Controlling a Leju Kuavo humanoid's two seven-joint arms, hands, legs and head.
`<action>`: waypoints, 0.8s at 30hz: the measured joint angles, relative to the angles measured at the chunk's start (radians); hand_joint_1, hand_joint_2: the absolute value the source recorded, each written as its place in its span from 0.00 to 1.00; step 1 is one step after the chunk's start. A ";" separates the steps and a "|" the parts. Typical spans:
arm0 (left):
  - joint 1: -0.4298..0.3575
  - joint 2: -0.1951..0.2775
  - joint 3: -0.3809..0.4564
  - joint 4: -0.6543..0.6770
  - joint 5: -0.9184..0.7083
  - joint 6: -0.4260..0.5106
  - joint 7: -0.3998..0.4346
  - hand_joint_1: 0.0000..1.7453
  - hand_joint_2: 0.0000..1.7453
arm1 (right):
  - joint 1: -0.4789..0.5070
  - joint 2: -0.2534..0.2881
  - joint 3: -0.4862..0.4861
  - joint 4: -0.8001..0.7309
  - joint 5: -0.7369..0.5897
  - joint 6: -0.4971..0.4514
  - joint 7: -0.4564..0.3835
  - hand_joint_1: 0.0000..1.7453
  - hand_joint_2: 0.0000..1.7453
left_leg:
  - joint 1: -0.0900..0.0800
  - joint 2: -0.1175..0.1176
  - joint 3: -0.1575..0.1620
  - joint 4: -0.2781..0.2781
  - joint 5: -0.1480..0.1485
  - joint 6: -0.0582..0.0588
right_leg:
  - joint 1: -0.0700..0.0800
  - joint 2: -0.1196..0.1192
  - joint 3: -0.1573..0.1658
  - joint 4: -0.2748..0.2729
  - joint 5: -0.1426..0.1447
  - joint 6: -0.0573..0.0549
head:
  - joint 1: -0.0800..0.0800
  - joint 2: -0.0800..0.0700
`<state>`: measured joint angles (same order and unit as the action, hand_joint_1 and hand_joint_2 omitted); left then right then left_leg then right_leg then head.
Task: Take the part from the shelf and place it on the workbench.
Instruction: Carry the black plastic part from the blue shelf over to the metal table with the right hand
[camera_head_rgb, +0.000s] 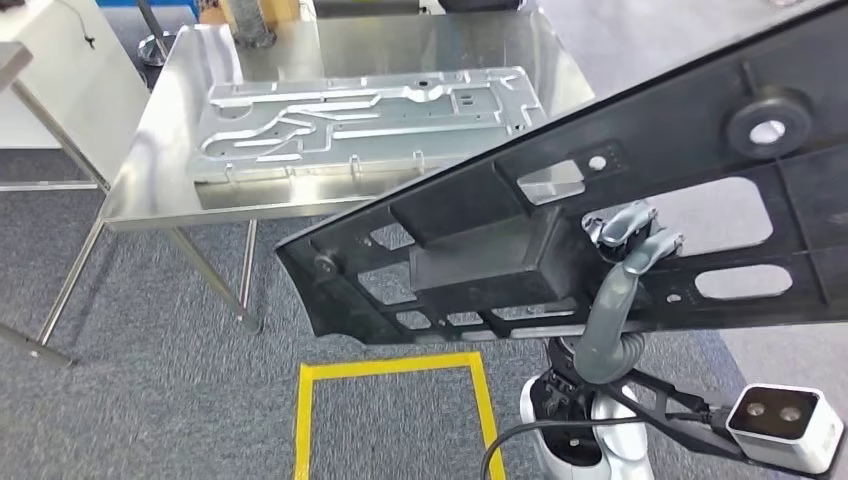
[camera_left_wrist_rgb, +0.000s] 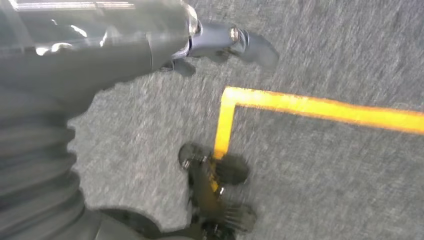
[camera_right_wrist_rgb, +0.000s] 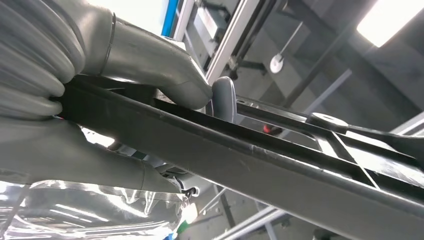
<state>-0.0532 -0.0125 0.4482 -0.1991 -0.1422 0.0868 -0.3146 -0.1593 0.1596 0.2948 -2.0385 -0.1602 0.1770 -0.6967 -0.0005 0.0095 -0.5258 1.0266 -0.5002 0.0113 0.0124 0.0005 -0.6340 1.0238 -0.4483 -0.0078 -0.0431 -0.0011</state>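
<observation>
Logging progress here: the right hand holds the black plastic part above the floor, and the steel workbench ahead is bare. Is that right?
Not quite. The workbench is not bare: the head view shows a silver machined metal plate lying on it. The rest stands: the right hand grips the black plastic part above the floor.

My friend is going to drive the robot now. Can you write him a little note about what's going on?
Right hand: holds the big black part by its edge, up in the air, tilted, in front of the robot.
Left hand: hangs down over the grey carpet, holds nothing; whether its fingers are curled is hard to tell.
Workbench: shiny metal table ahead, with a silver metal plate lying on it.
Done: the part is picked up.
Left: bring it over the workbench and put it down.
</observation>
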 joint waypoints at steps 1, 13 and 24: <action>-0.001 0.000 0.000 0.000 0.000 0.000 0.000 0.00 1.00 | 0.000 0.000 0.000 0.000 0.000 0.000 0.000 1.00 1.00 | 0.001 0.001 0.004 0.004 -0.002 -0.007 | -0.003 0.001 0.011 -0.007 0.006 -0.004 | 0.000 0.000; 0.010 0.003 0.007 0.000 -0.002 0.001 0.000 0.00 1.00 | 0.000 0.005 -0.003 0.001 -0.002 0.001 0.000 1.00 1.00 | 0.016 -0.001 -0.111 0.034 0.058 -0.033 | -0.018 0.011 0.128 -0.015 -0.066 0.005 | 0.000 0.000; 0.009 0.004 0.017 0.000 -0.003 0.000 -0.005 0.00 1.00 | 0.003 0.005 -0.004 0.002 -0.006 0.006 0.000 1.00 1.00 | 0.012 -0.005 -0.046 -0.003 0.039 0.013 | -0.022 0.006 -0.065 0.267 -0.164 0.047 | 0.000 0.000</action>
<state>-0.0441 -0.0084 0.4651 -0.1991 -0.1453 0.0866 -0.3197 -0.1561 0.1648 0.2905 -2.0368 -0.1660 0.1831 -0.6970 0.0111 0.0049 -0.5722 1.0236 -0.4608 0.0248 -0.0097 0.0067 -0.6992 1.2909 -0.6126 0.0393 -0.0431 -0.0011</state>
